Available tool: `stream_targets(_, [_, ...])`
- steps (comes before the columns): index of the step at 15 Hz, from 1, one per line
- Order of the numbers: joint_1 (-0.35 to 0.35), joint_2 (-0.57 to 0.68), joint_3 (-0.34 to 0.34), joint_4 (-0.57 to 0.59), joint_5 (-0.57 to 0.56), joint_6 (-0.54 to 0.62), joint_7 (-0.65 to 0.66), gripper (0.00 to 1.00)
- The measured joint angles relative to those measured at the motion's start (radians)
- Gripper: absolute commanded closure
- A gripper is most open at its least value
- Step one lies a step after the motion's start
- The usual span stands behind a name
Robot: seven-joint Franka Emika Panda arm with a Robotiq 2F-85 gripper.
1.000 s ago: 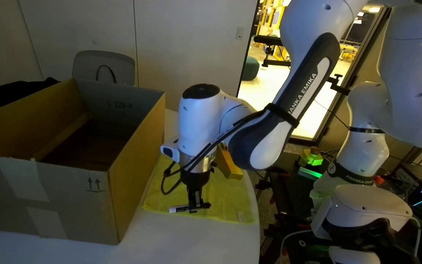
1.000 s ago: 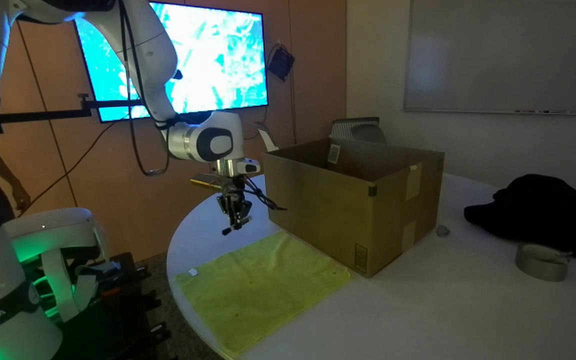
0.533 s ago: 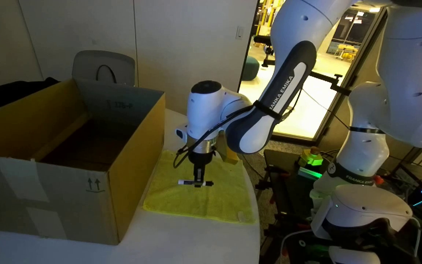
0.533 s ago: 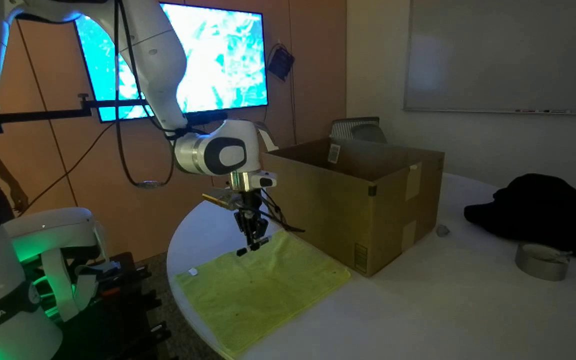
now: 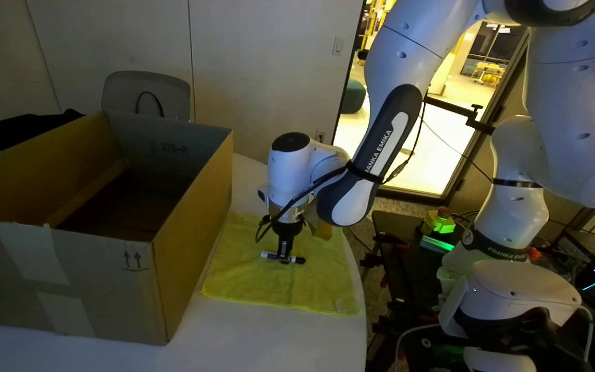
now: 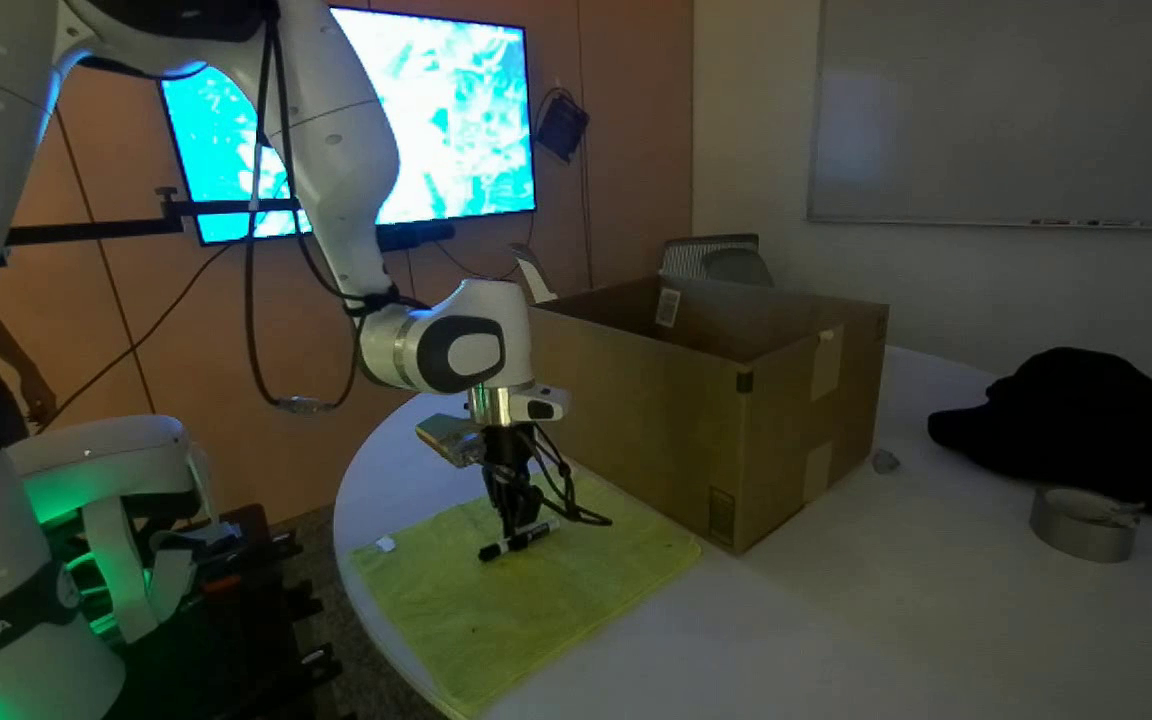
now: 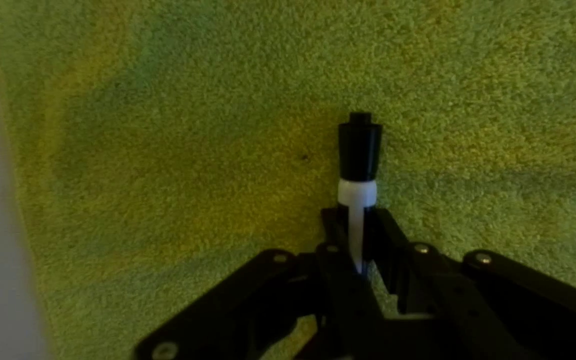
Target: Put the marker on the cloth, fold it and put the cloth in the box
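The marker (image 5: 265, 255) is a thin dark stick with white parts. My gripper (image 5: 285, 260) is shut on its middle and holds it about level, low over the yellow cloth (image 5: 308, 292). In the wrist view the black end of the marker (image 7: 360, 150) sticks out past the fingertips (image 7: 329, 217), with the cloth (image 7: 168, 150) behind it. I cannot tell whether the marker touches the cloth. The cloth (image 6: 526, 625) lies flat and unfolded on the table. The brown cardboard box (image 5: 96, 289) stands open beside it, also seen in an exterior view (image 6: 636, 420).
The round white table (image 6: 896, 620) ends close to the cloth on the robot's side. A black garment (image 6: 1066, 430), a tape roll (image 6: 1084, 530) and a small grey lump (image 6: 885, 461) lie beyond the box. A chair (image 5: 147, 95) stands behind the box.
The gripper, still shut on the marker, has come down and moved in over the middle of the cloth. The cloth and box have not moved.
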Motion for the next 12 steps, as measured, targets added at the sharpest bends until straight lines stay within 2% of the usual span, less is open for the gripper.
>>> stream_targets(1, [0.004, 0.000, -0.003, 0.000, 0.000, 0.000, 0.008, 0.85])
stream_targets(2, [0.007, 0.000, -0.005, 0.001, 0.000, 0.000, 0.015, 0.55])
stream_targets(4, [0.009, 0.000, -0.007, 0.001, 0.000, 0.000, 0.028, 0.49])
stream_targets(10, [0.036, -0.020, -0.045, -0.007, -0.010, 0.006, 0.054, 0.02])
stream_targets(12, [0.049, -0.047, -0.051, -0.020, -0.020, 0.010, 0.059, 0.00])
